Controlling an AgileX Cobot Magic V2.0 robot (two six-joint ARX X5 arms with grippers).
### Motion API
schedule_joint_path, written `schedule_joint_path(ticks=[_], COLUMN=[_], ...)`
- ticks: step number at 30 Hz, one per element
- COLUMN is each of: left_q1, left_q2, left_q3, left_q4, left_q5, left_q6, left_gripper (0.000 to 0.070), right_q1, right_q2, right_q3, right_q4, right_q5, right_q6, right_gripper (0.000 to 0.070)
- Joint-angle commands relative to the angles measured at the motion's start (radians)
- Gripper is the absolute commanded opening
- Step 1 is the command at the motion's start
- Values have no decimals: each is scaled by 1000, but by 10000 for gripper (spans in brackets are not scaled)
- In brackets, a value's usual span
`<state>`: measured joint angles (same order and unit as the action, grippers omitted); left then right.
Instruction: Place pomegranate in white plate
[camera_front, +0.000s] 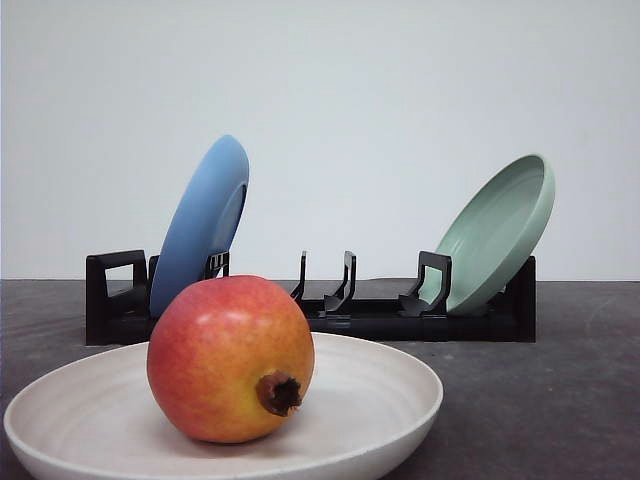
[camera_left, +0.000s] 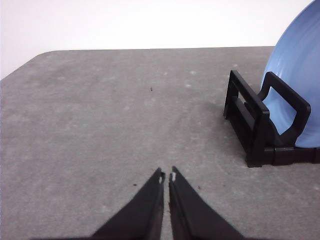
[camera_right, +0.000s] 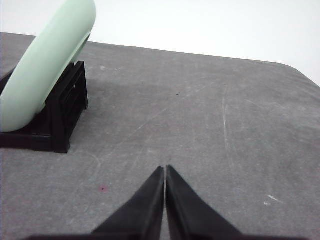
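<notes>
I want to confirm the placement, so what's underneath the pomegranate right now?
The pomegranate rests inside the white plate, on its ringed inner surface. The exact contact patch beneath the fruit is hidden by the fruit itself.

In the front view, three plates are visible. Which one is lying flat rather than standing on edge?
The white plate, flat on the table with the pomegranate in it. The blue plate and pale green plate lean upright in the black rack.
</notes>
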<state>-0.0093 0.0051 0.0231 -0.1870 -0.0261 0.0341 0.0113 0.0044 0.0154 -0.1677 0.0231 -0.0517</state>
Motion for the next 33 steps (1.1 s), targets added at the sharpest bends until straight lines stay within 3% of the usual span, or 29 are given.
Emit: schedule_joint_path(ticks=[1, 33], left_q1=[1, 1], left_q2=[-2, -2], left_q3=[-11, -11], left_q4=[0, 0], left_q5=[3, 3], left_q6=[10, 10], left_gripper=[0, 0], right_q1=[-2, -1], right_q2=[-1, -1], right_q3=[-4, -4], right_q4=[10, 10], right_q5=[4, 4], right_q6=[11, 11], right_gripper=[0, 0])
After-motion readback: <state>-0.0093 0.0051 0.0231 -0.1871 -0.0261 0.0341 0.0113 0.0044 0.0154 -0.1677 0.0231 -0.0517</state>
